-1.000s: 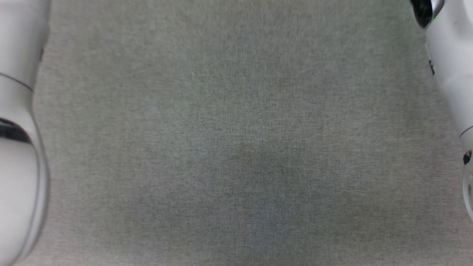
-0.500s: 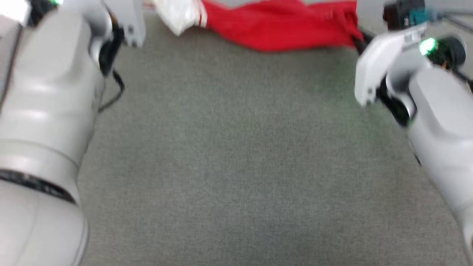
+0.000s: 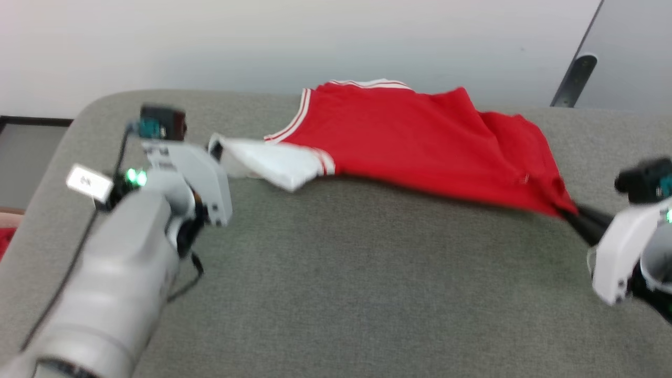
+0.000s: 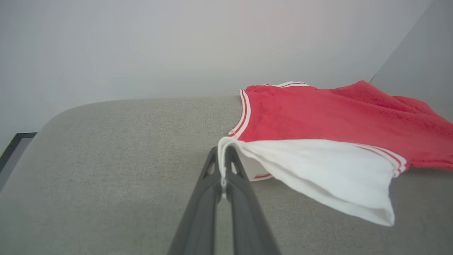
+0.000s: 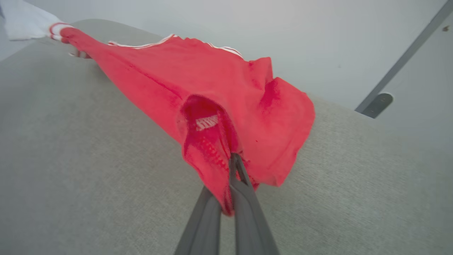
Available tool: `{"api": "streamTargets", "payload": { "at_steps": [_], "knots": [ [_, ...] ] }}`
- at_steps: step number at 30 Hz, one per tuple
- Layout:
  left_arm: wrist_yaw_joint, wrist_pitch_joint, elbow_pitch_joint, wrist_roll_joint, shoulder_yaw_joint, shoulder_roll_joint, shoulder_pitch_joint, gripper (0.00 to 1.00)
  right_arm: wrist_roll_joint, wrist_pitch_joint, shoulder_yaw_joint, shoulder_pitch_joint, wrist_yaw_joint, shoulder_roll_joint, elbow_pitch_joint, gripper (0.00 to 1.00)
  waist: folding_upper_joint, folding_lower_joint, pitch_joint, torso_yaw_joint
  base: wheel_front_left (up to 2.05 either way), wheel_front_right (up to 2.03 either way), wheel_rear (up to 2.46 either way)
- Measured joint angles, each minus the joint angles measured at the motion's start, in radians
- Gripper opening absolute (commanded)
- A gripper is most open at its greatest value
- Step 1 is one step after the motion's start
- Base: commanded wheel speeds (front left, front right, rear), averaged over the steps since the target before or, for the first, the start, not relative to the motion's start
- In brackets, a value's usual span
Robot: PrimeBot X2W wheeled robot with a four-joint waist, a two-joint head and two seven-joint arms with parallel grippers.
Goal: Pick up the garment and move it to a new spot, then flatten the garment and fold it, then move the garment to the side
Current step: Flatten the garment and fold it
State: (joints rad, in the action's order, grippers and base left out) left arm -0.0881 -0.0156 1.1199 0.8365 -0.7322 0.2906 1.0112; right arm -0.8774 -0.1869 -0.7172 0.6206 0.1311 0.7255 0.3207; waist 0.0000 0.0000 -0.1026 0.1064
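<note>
The left gripper (image 4: 222,161), jaws pressed together, pinches the white sleeve edge of the garment (image 3: 420,142). This red jersey stretches across the far part of a grey fabric surface (image 3: 336,283). The right gripper (image 5: 234,161) clamps its red hem at the right.

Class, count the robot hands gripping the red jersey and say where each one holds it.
2. The left hand is shut on the edge of the white sleeve of the jersey; the right hand is shut on bunched red cloth at its opposite end.
</note>
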Motion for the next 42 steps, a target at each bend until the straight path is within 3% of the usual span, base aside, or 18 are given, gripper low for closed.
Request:
{"api": "streamTargets", "payload": {
  "at_steps": [3, 6, 8, 15, 19, 21, 25, 35, 40, 42],
  "knots": [
    [0.053, 0.05, -0.119, 0.016, 0.0, 0.04, -0.108, 0.0, -0.021, -0.007, 0.016, -0.084, 0.0, 0.038, -0.079, 0.0, 0.0, 0.0, 0.013, 0.011, 0.0, 0.0, 0.0],
    [0.139, 0.12, -0.326, 0.04, 0.008, 0.108, -0.23, 0.0, -0.036, -0.017, 0.042, -0.158, 0.0, 0.068, -0.14, 0.0, 0.0, 0.0, 0.019, 0.014, 0.0, 0.0, 0.0],
    [0.218, 0.187, -0.514, 0.049, 0.008, 0.162, -0.33, 0.0, -0.037, -0.025, 0.069, -0.205, 0.0, 0.081, -0.168, 0.0, 0.0, -0.0001, 0.018, 0.014, 0.0, 0.0, 0.0],
    [0.584, 0.411, -1.251, 0.084, 0.025, 0.41, -0.662, 0.0, -0.028, -0.073, 0.193, -0.34, 0.0, 0.081, -0.243, 0.0, 0.0, -0.0001, -0.001, 0.012, 0.0, 0.0, 0.0],
    [0.735, 0.493, -1.508, 0.079, 0.012, 0.502, -0.772, 0.0, -0.022, -0.12, 0.266, -0.418, 0.0, 0.07, -0.275, 0.0, 0.0, 0.0, -0.015, 0.009, 0.0, 0.0, 0.0],
    [0.784, 0.525, -1.592, 0.071, 0.001, 0.535, -0.798, 0.0, -0.018, -0.139, 0.311, -0.457, 0.0, 0.056, -0.289, 0.0, 0.0, -0.0001, -0.02, 0.007, 0.0, 0.0, 0.0],
    [0.842, 0.586, -1.694, 0.068, -0.03, 0.573, -0.837, 0.0, -0.018, -0.199, 0.392, -0.549, 0.0, 0.027, -0.33, 0.0, 0.0, 0.0, -0.027, 0.005, 0.0, 0.0, 0.0],
    [0.926, 0.695, -1.825, 0.03, -0.092, 0.63, -0.843, 0.0, 0.048, -0.361, 0.587, -0.717, 0.0, -0.079, -0.47, 0.0, 0.0, 0.0, -0.048, -0.026, 0.0, 0.0, 0.0],
    [0.921, 0.729, -1.821, -0.024, -0.064, 0.681, -0.732, 0.0, 0.132, -0.428, 0.652, -0.703, 0.0, -0.16, -0.504, 0.0, 0.0, 0.0, -0.059, -0.048, 0.0, 0.0, 0.0],
    [0.893, 0.747, -1.808, -0.039, -0.061, 0.693, -0.682, 0.0, 0.161, -0.456, 0.664, -0.677, 0.0, -0.189, -0.512, 0.0, 0.0, 0.0, -0.064, -0.058, 0.0, 0.0, 0.0]
  ]
}}
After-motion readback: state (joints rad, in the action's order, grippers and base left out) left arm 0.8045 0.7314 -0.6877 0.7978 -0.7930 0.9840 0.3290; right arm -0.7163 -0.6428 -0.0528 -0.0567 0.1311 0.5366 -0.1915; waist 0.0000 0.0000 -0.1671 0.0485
